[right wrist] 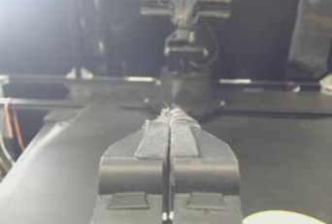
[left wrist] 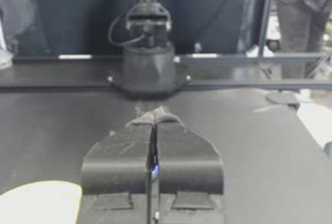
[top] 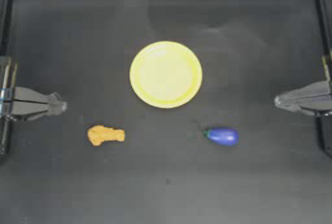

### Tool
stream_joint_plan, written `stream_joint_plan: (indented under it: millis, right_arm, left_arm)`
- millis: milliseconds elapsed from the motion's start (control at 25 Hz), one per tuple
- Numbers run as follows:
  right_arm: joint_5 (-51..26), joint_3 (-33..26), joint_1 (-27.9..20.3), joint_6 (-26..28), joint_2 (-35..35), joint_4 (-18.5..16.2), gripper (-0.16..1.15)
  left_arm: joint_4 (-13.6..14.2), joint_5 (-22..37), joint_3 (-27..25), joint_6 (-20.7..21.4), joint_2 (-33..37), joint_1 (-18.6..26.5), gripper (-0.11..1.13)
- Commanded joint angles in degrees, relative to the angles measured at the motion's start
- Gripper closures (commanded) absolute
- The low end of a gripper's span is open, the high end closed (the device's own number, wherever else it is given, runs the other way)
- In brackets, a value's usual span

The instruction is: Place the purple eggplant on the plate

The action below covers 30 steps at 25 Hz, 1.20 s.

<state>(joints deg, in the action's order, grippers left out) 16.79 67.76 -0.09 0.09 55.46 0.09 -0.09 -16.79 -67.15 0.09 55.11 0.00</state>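
A small blue-purple eggplant (top: 222, 136) with a dark green stem end lies on the dark table, to the lower right of the plate and apart from it. The round yellow plate (top: 165, 74) sits bare at the table's middle; a slice of its rim shows in the left wrist view (left wrist: 36, 201) and the right wrist view (right wrist: 279, 217). My left gripper (top: 61, 105) is parked at the left edge, shut, with nothing held (left wrist: 154, 116). Parked at the right edge, my right gripper (top: 277, 102) is likewise shut and holds nothing (right wrist: 170, 114).
An orange-yellow lumpy food piece (top: 105, 134) lies below and left of the plate. A dark rail frames the table's far and side edges.
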Motion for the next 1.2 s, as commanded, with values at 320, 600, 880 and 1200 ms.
stream_joint_plan:
  millis: [320,600,880,1200]
  right_arm:
    - [-2.3,-0.4,0.0,-0.3,-0.7,-0.4,0.89]
    - [-2.3,-0.3,-0.7,-0.7,-0.8,-1.6,0.53]
    - [-3.0,-0.4,-2.5,-0.7,-0.6,-1.9,-0.06]
    - [-21.3,-6.4,-4.7,-0.4,-1.2,-0.9,-0.01]
  left_arm:
    - [0.0,2.1,1.5,2.8,0.0,0.2,0.93]
    - [-0.1,4.4,1.8,2.7,0.0,1.9,0.43]
    - [0.0,6.2,1.8,2.7,0.3,2.5,0.01]
    - [-0.2,7.5,1.5,2.6,0.9,3.8,-0.01]
